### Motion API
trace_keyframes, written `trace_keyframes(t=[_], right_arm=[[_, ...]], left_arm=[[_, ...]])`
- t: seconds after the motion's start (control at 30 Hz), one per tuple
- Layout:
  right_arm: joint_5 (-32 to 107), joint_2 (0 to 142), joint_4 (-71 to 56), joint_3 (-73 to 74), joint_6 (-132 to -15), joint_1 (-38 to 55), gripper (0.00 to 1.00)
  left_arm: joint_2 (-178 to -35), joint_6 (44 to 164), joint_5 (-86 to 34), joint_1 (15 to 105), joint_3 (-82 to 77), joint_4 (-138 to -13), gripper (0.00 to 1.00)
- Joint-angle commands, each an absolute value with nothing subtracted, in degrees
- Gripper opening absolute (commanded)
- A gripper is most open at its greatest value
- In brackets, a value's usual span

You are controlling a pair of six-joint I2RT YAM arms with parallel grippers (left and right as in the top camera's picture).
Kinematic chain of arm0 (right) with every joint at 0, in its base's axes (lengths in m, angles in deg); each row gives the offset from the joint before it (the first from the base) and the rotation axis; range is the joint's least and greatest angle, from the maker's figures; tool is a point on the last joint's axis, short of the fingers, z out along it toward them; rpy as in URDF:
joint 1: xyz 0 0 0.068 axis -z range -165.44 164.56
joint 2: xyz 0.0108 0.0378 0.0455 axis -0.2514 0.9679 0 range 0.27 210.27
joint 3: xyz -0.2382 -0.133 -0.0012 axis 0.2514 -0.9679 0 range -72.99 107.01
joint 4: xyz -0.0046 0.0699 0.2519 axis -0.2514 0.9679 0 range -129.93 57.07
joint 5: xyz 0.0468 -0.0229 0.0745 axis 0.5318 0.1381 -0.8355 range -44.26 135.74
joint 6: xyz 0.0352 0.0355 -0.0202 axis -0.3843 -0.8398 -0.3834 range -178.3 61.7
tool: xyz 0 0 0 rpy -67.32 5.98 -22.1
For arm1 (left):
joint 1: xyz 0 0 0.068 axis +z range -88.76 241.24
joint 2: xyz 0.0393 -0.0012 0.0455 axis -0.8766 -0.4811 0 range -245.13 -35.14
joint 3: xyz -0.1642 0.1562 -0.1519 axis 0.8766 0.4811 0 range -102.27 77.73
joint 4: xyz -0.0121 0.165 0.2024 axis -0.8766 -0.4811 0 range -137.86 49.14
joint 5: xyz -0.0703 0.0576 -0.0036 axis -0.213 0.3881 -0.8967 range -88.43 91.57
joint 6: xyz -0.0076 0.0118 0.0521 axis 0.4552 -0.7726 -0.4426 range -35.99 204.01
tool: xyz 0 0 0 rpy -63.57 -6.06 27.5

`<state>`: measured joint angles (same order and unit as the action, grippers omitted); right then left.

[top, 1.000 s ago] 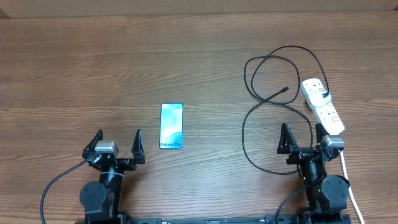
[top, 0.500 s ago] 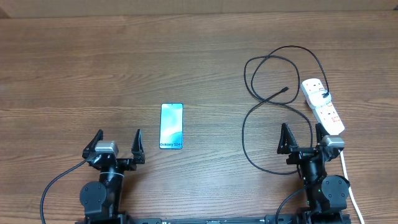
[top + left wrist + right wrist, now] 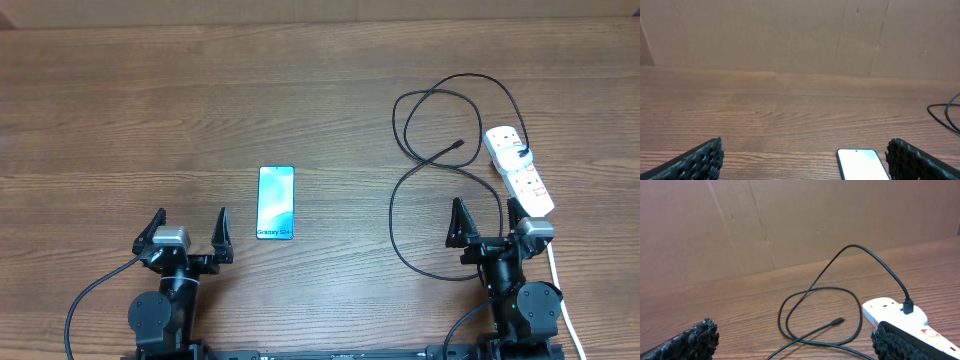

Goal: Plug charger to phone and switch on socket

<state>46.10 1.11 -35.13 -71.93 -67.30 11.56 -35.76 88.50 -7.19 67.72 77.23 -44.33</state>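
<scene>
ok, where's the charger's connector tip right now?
In the overhead view the connector tip lies loose on the right side of the table, just left of the white power strip and far right of the phone.

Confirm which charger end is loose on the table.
The small connector tip, lying loose left of the socket; the black plug end sits in the socket.
</scene>
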Motion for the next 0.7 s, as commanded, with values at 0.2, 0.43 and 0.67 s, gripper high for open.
trace_keyframes(t=[0.2, 0.43, 0.67], right_arm=[[46.1, 0.5, -35.3, -72.5, -67.0, 11.7, 1.00], [46.1, 0.5, -35.3, -72.5, -67.0, 11.7, 1.00], [46.1, 0.5, -35.3, -72.5, -67.0, 11.7, 1.00]], left_arm=[[-35.3, 85.4, -2.9, 68.0, 77.5, -44.2, 1.00], [-35.4, 84.0, 2.1, 68.0, 77.5, -45.2, 1.00], [-35.4, 90.1, -12.2, 68.0, 77.4, -31.2, 0.99]])
